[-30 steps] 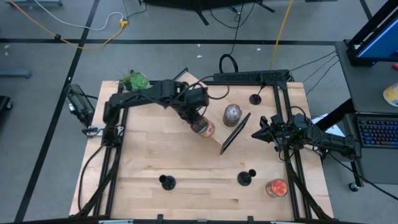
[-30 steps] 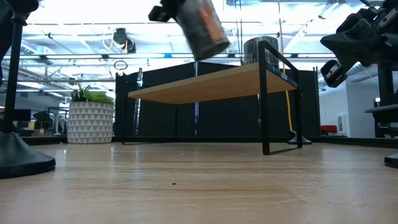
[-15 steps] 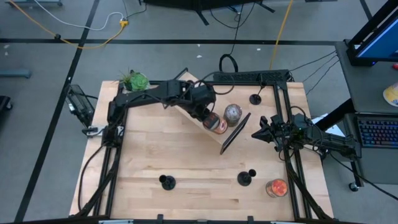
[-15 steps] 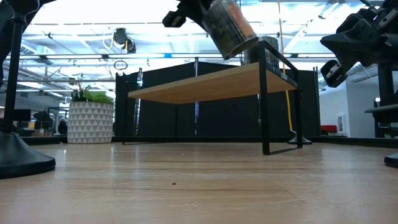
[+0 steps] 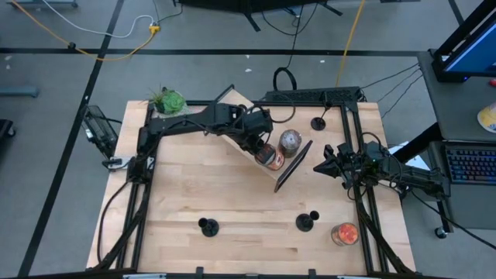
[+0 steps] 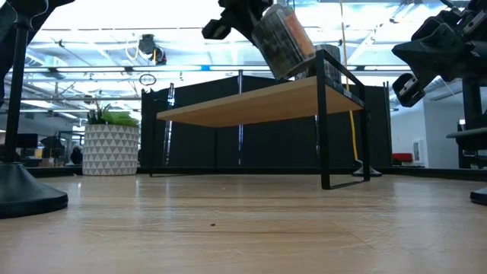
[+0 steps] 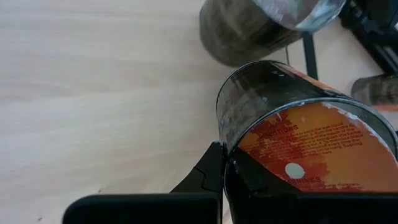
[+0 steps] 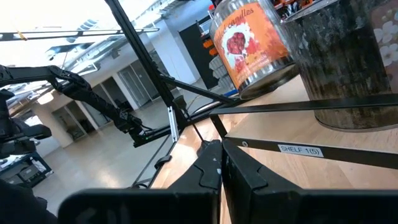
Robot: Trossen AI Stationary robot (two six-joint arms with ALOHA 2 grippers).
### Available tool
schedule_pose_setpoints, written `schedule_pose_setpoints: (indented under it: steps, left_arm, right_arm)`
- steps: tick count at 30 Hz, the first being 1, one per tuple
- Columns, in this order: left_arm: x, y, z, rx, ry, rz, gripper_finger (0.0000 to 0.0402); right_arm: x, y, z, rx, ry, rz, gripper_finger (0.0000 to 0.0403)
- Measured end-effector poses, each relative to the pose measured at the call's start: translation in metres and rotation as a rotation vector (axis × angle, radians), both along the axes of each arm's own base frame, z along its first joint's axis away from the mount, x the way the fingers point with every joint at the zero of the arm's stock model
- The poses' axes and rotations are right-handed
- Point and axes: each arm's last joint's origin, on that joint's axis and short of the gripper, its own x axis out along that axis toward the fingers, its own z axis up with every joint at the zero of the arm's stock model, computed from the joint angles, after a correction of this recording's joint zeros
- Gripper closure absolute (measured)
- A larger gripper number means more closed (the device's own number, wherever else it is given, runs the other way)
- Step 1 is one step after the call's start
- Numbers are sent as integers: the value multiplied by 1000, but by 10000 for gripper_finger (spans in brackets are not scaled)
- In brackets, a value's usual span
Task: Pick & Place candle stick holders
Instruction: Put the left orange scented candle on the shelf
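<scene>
Meanwhile the left gripper (image 5: pixel 263 149), clamped on an orange-labelled jar candle (image 5: pixel 270 156), tilts it over the small shelf (image 5: pixel 293 167) beside a grey candle jar (image 5: pixel 290 140), apparently to set it there; the right gripper (image 5: pixel 322 167), closed on nothing, waits just beside the shelf; the candle stick holders (image 5: pixel 208 226) (image 5: pixel 307 222) (image 5: pixel 318 122) stand untouched on the table (image 5: pixel 194 194).

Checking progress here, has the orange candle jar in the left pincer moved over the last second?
Yes. In the high view the orange candle jar, held by the left pincer, has shifted right, closer to the grey jar on the shelf.
</scene>
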Motion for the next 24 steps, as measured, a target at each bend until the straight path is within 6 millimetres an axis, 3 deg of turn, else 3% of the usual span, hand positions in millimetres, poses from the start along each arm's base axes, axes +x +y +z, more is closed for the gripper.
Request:
schedule_pose_setpoints:
  steps: [9, 24]
  left_arm:
    - [7, 1, -10, 0, 24, -4, 402]
    - [11, 2, -9, 37, -14, -35, 382]
  right_arm:
    - [0, 0, 0, -1, -1, 0, 403]
    - [0, 0, 0, 1, -1, 0, 403]
